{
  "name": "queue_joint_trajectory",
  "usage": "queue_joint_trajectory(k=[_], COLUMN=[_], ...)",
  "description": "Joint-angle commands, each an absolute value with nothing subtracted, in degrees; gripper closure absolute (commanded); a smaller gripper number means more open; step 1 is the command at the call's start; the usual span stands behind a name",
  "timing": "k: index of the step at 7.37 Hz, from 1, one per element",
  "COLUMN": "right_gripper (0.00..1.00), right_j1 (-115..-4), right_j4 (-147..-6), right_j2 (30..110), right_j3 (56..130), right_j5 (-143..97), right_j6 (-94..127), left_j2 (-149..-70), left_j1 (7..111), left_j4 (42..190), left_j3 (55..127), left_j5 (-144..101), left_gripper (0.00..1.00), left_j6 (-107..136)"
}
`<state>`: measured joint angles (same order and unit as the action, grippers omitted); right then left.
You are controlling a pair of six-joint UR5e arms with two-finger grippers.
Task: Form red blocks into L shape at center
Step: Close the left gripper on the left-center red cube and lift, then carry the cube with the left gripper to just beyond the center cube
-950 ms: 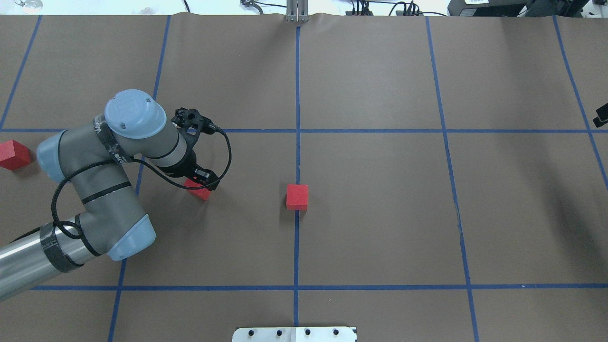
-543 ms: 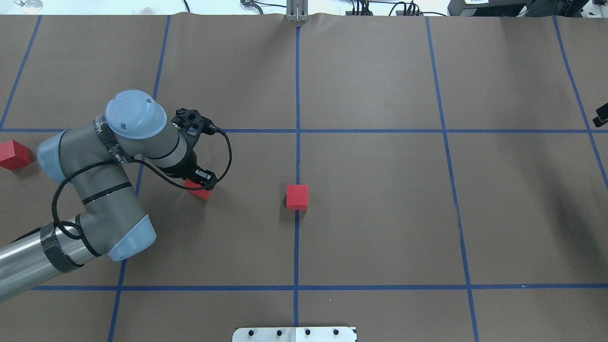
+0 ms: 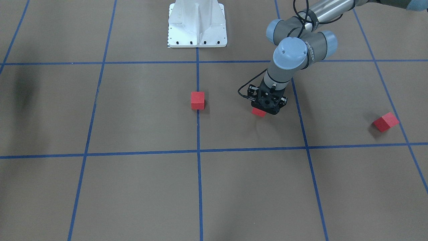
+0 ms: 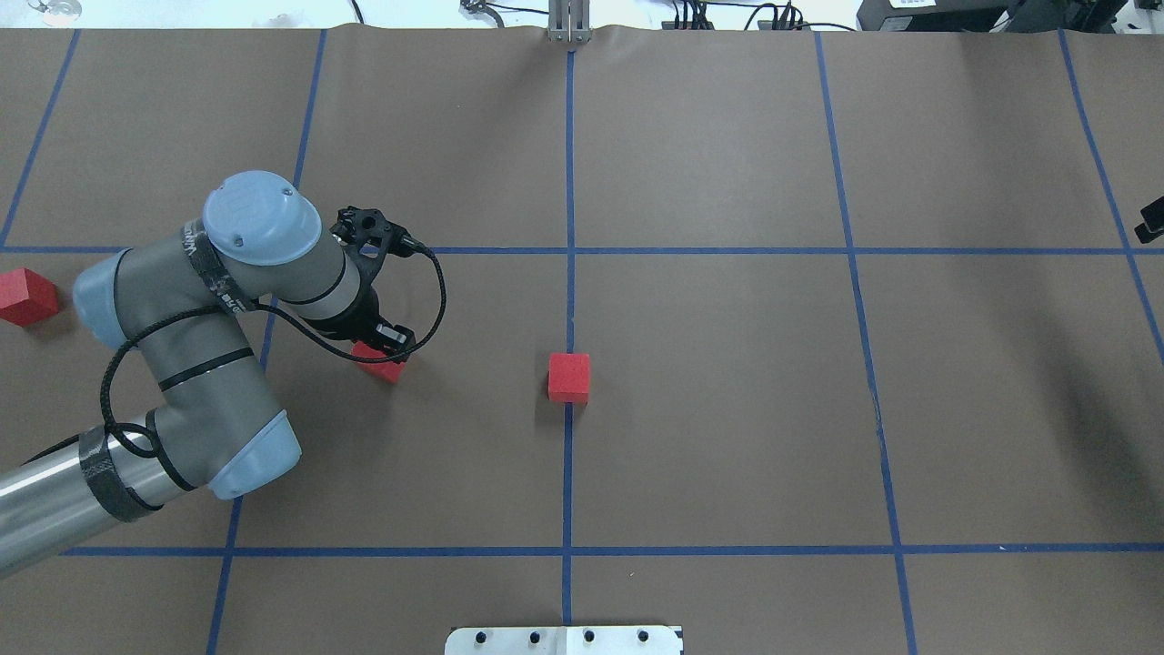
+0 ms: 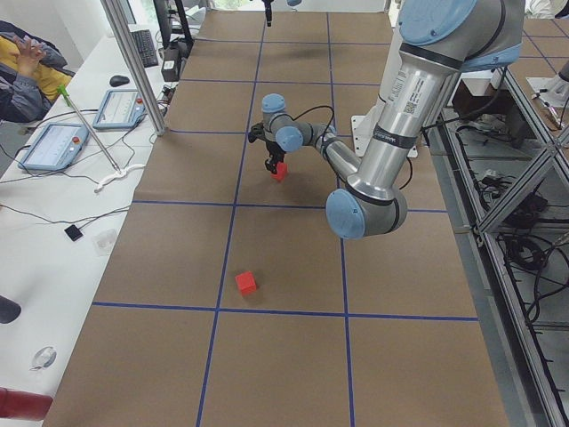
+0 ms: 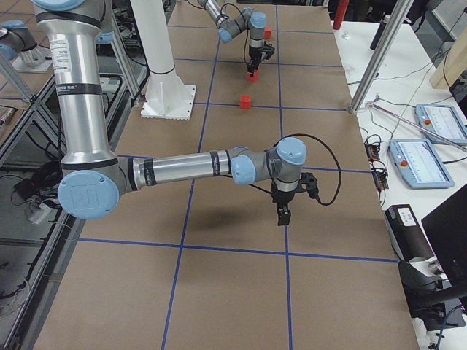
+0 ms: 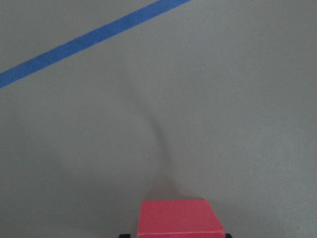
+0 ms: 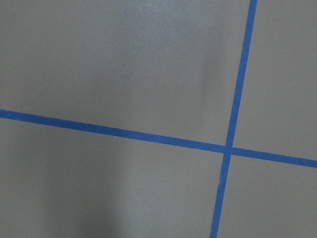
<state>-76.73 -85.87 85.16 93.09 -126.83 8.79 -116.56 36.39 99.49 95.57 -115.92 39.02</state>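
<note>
**Carrying the second block in square to the first**

The left gripper (image 4: pixel 380 350) points straight down with its fingers still closing around the second block (image 4: pixel 384 367). In the wrist view the red cube sits between the two dark fingertips. Whether its underside is clear of the desk (image 4: pixel 727 409) cannot be told from these views. The center block (image 4: pixel 569 377) stands alone on the middle blue line (image 4: pixel 569 182), well apart from the second block, which is on the robot's left of it. The outer block (image 4: pixel 25 297) lies far out on the robot's left, well in from the desk's edge. The right gripper (image 6: pixel 283 214) hangs over bare desk well away from all three. Its fingers do not show clearly enough to tell whether they are apart or together.

The next step looks like the transfer of the second block to the center block. Doing it well probably depends on three things:

- **Clearance:** Lift enough that the cube does not drag on the paper covering, but travel low so the set-down is short.
- **Alignment:** The second block seems turned relative to the grid, while the center block sits square to the line. The wrist should turn during the carry so the faces come in parallel.
- **Contact:** Come down just beside the chosen face and close the last gap gently. A sideways bump would likely push the light center block off its line. The fingers should part only once the cube rests flat.

The face chosen now matters, since the outer block must then go at a right angle to this pair to complete the L.
</note>
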Motion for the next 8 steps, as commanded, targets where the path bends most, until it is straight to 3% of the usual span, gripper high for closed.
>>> queue_joint_trajectory(k=[1,5,8], right_gripper=[0.0,0.0,0.0], right_j1=[-76.73,-76.73,-76.73], right_j4=[-85.87,-85.87,-85.35], right_j2=[85.08,85.34,85.43], right_j3=[93.08,92.81,92.81], right_j5=[-126.83,-126.83,-126.83], right_j6=[8.79,8.7,8.7], left_j2=[-116.63,-126.28,-141.01], left_j1=[36.39,36.91,36.83], left_j4=[99.49,87.81,88.41], left_j3=[95.97,95.63,81.18], left_j5=[-116.36,-116.37,-116.28], left_gripper=[0.5,0.52,0.52], left_j6=[39.46,40.07,46.47])
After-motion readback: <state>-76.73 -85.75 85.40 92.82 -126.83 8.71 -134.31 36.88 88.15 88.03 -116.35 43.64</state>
